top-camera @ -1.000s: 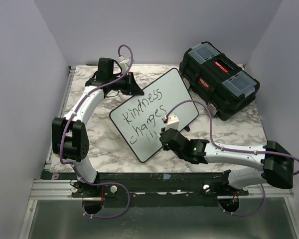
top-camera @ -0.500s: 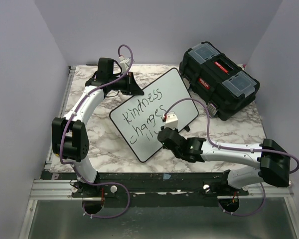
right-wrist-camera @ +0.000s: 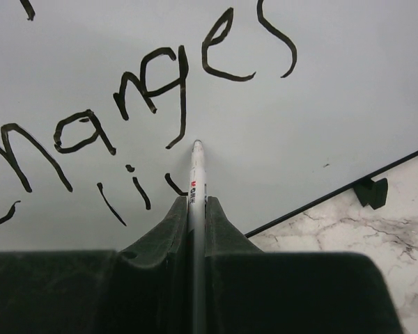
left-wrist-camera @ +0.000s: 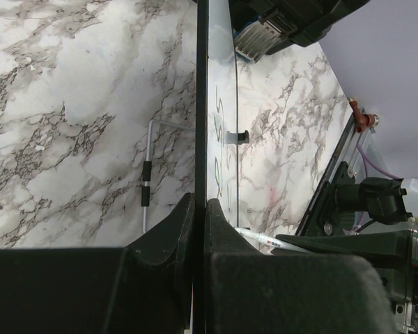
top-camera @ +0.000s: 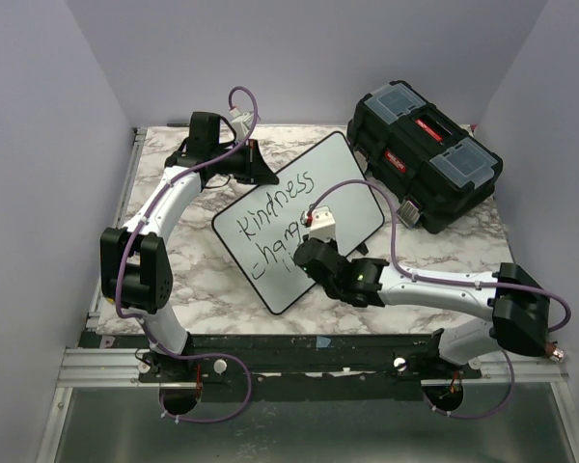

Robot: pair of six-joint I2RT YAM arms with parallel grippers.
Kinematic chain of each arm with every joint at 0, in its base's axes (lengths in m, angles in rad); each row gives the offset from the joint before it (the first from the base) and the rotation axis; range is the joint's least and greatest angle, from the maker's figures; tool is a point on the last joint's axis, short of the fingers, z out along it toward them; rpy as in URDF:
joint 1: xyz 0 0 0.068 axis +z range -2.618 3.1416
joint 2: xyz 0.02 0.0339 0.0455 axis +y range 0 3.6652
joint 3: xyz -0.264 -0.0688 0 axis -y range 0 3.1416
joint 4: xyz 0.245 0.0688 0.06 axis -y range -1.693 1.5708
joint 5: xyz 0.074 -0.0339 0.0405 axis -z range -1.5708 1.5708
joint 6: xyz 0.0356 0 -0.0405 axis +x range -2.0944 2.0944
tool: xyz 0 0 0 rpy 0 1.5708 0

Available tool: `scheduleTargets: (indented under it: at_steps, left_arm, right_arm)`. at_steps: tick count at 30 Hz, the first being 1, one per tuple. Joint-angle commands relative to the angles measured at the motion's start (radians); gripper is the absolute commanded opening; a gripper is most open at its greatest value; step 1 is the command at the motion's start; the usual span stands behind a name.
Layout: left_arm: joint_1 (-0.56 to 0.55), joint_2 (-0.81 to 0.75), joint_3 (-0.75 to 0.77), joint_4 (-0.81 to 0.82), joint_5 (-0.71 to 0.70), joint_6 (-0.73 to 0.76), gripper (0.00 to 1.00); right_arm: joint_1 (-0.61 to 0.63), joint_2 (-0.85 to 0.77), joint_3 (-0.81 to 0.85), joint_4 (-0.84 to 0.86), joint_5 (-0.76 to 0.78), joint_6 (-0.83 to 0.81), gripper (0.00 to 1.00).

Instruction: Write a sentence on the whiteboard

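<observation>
Right claw [right-wrist-camera: 197, 202] grips the slim white marker pen [right-wrist-camera: 196, 163] near its tip, left claw [left-wrist-camera: 199, 202] pinches the rim of the glossy black-framed whiteboard [top-camera: 352, 178] (light, stiff, likely slippery).

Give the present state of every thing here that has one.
whiteboard, propped up, one edge clamped
sentence, unfinished, third line only begun
marker, gripped, tip at the whiteboard
left gripper, shut on whiteboard
right gripper, shut on marker
toolbox, lid closed
</observation>
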Motion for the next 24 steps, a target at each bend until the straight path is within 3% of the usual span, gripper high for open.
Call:
scheduleTargets:
  at_steps: [1, 15, 24]
  left_arm:
    - [-0.007, -0.021, 0.003, 0.041, 0.008, 0.049, 0.0]
    - [-0.007, -0.028, 0.001, 0.044, 0.008, 0.048, 0.0]
    - [-0.007, -0.027, -0.001, 0.045, 0.006, 0.049, 0.0]
  right_arm:
    - [-0.006, 0.023, 0.033, 0.002, 0.019, -0.002, 0.01]
    - [-0.021, -0.154, -0.134, 0.088, -0.053, 0.054, 0.01]
    - [-0.052, -0.138, -0.164, 0.138, -0.095, 0.06, 0.01]
